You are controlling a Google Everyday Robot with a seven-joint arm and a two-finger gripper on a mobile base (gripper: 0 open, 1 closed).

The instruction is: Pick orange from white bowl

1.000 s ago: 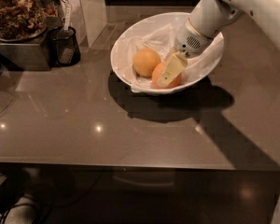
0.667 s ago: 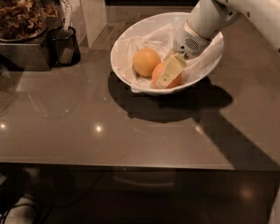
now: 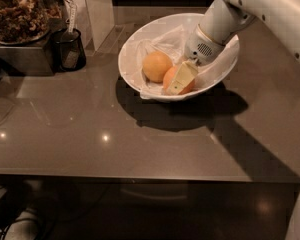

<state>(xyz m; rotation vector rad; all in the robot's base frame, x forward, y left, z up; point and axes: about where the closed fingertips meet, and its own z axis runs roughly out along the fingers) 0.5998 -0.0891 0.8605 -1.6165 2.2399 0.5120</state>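
Note:
The white bowl (image 3: 126, 59) with a crinkled white lining (image 3: 162, 40) stands at the back middle of the dark table. In it lie two round fruits side by side. The deep reddish orange (image 3: 169, 78) is on the right, and the paler yellow-orange fruit (image 3: 157, 66) is on the left. My gripper (image 3: 179, 83) reaches down into the bowl from the upper right on the white arm (image 3: 217, 24). It sits right at the orange and covers the orange's middle. The far side of the orange is hidden.
A black holder with a utensil (image 3: 69, 48) and a tray of brown dried matter (image 3: 17, 14) stand at the back left. A white post (image 3: 97, 9) stands behind the bowl's left side. The table's front edge (image 3: 140, 176) runs across the lower view, with cables (image 3: 10, 214) on the floor below.
Almost nothing has moved. The gripper stays at the orange in the bowl, perhaps a touch lower. Both fruits and the bowl keep their places.

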